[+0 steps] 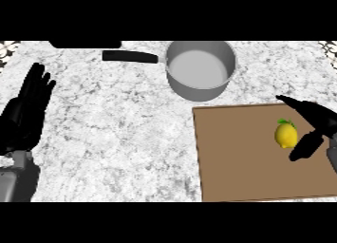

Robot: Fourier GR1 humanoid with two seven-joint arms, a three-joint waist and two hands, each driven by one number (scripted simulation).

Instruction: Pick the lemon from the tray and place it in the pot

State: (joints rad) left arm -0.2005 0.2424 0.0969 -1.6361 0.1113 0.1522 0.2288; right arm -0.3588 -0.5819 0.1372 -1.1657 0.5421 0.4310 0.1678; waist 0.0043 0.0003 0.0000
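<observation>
A grey marbled counter (115,128) carries a flat brown tray (248,161) at the near right and a grey metal pot (199,69) at the far middle. The pot's black handle (131,56) points left, and the inside of the pot shows only its pale bottom. A dark shape (83,44) lies at the far edge, left of the pot; what it is cannot be told. Bare counter lies between the tray's far edge and the pot.

The lemon (286,135), yellow with a small green leaf at its far end, lies on the right part of the tray. The right hand (318,124) comes in from the right edge, just beside the lemon. Its fingers are spread apart, one part reaching over the far side of the lemon and another hanging at its near right side. Whether they touch the fruit cannot be told; they do not close round it.

The left hand (25,111) rests at the left edge, its fingers straight, pressed together and pointing far, holding nothing.
</observation>
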